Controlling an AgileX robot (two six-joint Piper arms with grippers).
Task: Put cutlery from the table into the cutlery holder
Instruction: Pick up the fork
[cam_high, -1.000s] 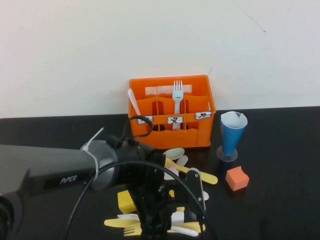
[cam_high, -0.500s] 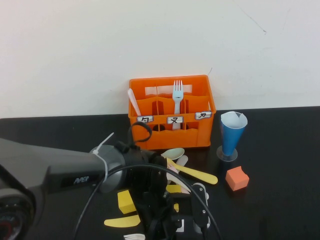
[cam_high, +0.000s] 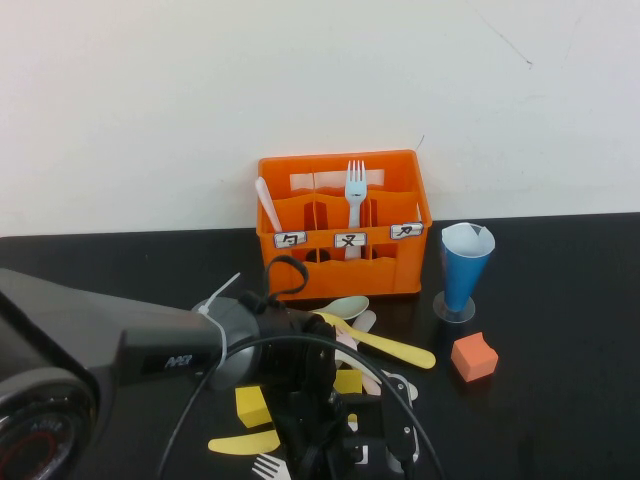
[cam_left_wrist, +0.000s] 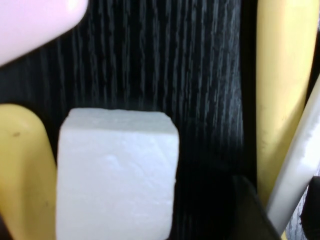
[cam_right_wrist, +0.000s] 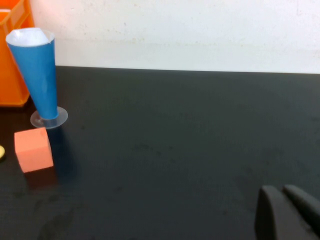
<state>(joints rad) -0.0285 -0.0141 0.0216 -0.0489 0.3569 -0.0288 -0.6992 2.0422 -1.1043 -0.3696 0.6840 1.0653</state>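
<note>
Loose cutlery lies on the black table in front of the orange cutlery holder: a yellow spoon, a pale green spoon, a yellow knife and a white fork. In the holder stand a white fork and one more white piece. My left gripper is low over the pile at the near edge. In the left wrist view the left gripper is open around a white cutlery handle, with a gap on one side. My right gripper is shut and holds nothing, hovering over bare table.
A blue cone cup stands right of the holder, with an orange cube in front of it. Yellow cubes sit among the cutlery. A white cube lies close beside the left gripper, between yellow pieces.
My left arm has moved down and a little right over the cutlery pile, and its jaws have spread wider. The right arm has not moved.
</note>
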